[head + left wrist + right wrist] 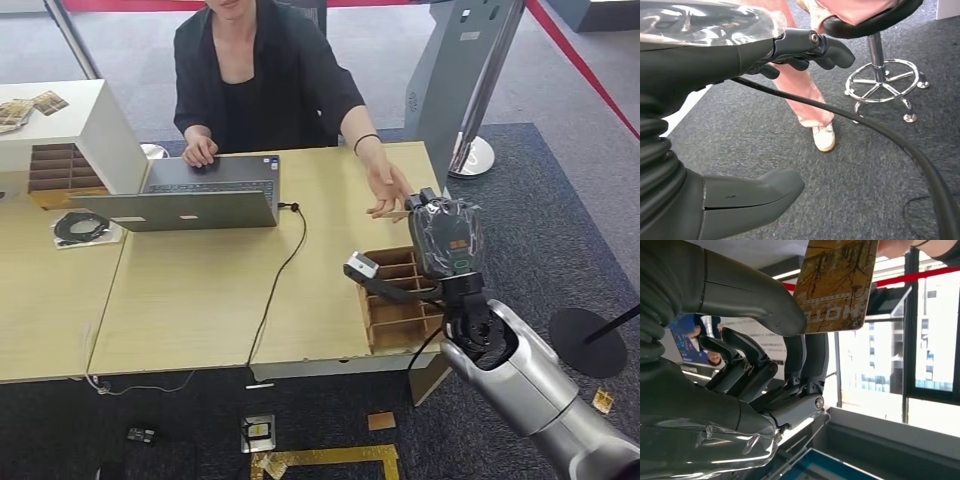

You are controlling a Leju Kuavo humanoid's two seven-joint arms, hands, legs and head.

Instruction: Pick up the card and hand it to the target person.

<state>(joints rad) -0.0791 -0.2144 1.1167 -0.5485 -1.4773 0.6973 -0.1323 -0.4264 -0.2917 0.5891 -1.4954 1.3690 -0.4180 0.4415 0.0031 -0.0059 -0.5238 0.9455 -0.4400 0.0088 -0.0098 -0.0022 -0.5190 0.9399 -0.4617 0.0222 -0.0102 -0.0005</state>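
In the right wrist view a tan card (pixel 836 282) with a printed tree pattern is pinched between my right hand's thumb (pixel 753 295) and fingers (pixel 811 357). A person's fingers (pixel 900 247) meet the card's far end. Seen from the head view, my right hand (pixel 445 235) is raised over the table's right end, just below the seated person's outstretched hand (pixel 389 188); a thin tan edge of the card (pixel 386 212) shows between them. My left hand (pixel 753 115) hangs over grey carpet with its fingers (pixel 821 50) and thumb apart, holding nothing.
A wooden compartment box (pixel 396 295) sits under my right forearm at the table edge (pixel 302 355). A laptop (pixel 204 195) with a trailing cable (pixel 279 270) lies before the person. A white box (pixel 68 150) stands far left. A stool base (pixel 881 80) and a person's shoe (pixel 823 137) are near my left hand.
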